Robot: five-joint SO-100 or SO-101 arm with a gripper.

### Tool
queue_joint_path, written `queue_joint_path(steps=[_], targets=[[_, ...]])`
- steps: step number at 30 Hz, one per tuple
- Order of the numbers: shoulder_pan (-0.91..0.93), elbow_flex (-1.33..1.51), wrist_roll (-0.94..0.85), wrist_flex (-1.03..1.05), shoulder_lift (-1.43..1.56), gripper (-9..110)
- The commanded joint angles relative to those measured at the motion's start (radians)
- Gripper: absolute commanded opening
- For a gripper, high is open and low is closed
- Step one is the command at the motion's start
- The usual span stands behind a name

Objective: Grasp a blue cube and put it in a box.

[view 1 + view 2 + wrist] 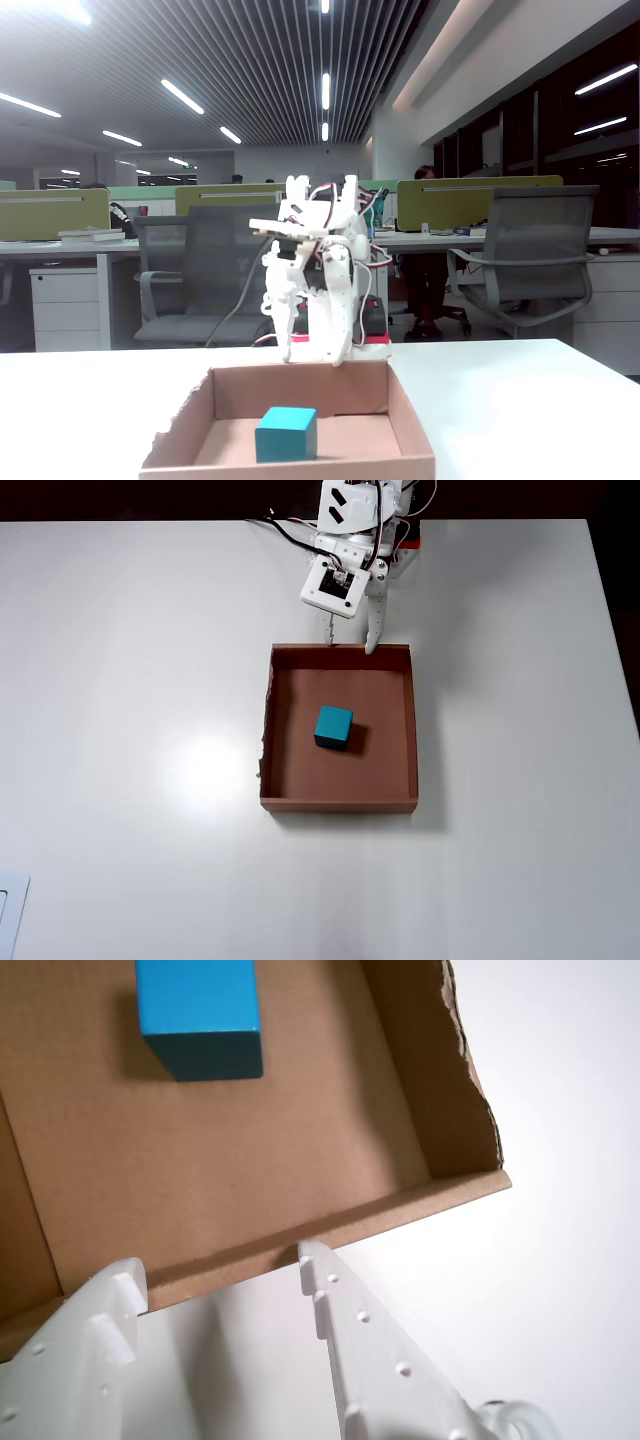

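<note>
The two white fingers (360, 1340) of the gripper (215, 1265) are spread apart, with nothing between them. In the wrist view their tips sit right at the near wall of the box (400, 1210), just outside it. One finger is short and bumpy, on the left of that view. The other is long and pointy, with small dots along it.

In the overhead view the gripper (350, 642) is at the top edge of the box (412, 720), and the white arm (345, 540) reaches back to the far side of the table (130, 680). Wires hang by the arm's base.

The blue cube (333, 727) sits inside the box, on the brown floor, close to the middle. It touches no wall. It is well apart from the fingers. In the wrist view the blue cube (200, 1020) is at the top, partly cut off by the edge of the picture.

The box has low walls. One side wall has a torn, rough edge (470, 1060).

In the fixed view the blue cube (286, 434) sits in the box (300, 465) in front, and the arm (320, 270) stands behind it. Behind the arm there are desks and office chairs (530, 260).
</note>
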Motion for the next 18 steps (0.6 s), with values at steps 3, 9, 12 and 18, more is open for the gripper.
queue_joint_path(steps=[3,9,12,18], targets=[[-0.014,-0.005,0.006,0.049,-0.009,19],[-0.025,-0.005,0.006,0.104,-0.009,20],[-0.028,-0.005,0.006,0.112,-0.009,20],[-0.028,-0.005,0.006,0.126,-0.009,21]])
